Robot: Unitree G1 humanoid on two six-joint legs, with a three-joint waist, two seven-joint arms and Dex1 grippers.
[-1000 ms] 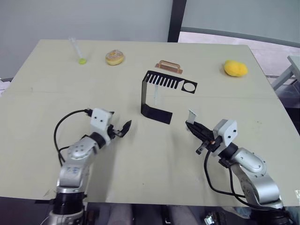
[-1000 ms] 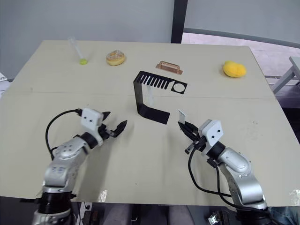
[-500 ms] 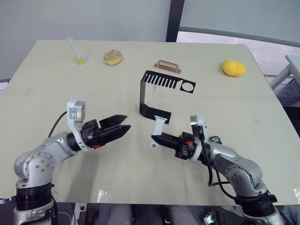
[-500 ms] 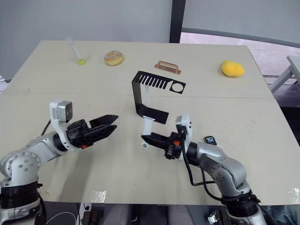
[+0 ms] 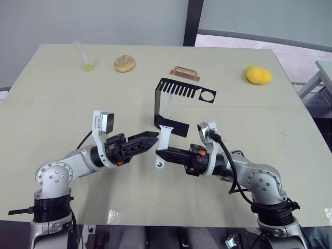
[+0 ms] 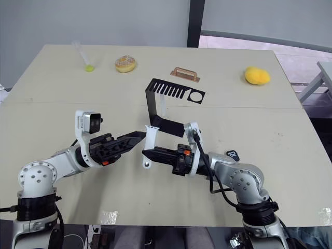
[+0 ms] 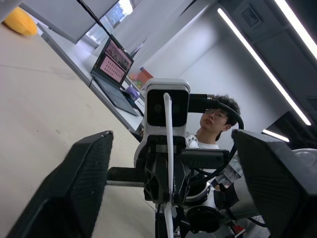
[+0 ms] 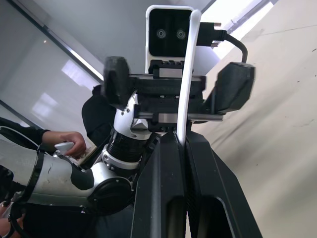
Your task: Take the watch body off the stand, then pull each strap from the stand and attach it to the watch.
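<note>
1. Gripping a white strap (image 5: pixel 162 147) between its closed fingers, your right gripper (image 5: pixel 160 154) holds it upright above the table (image 5: pixel 46 119), in front of the stand (image 5: pixel 176 104).
2. Your left gripper (image 5: pixel 152 138) points at the strap with its fingers spread, one on each side of it, not touching.
3. Your watch body (image 6: pixel 233 154) lies on the table beside the right arm.

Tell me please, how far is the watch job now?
Done: watch body lies on the table, off the stand. In hand: right hand clamps one strap, open left hand beside it. Left: second strap hangs on the stand; nothing attached yet.
</note>
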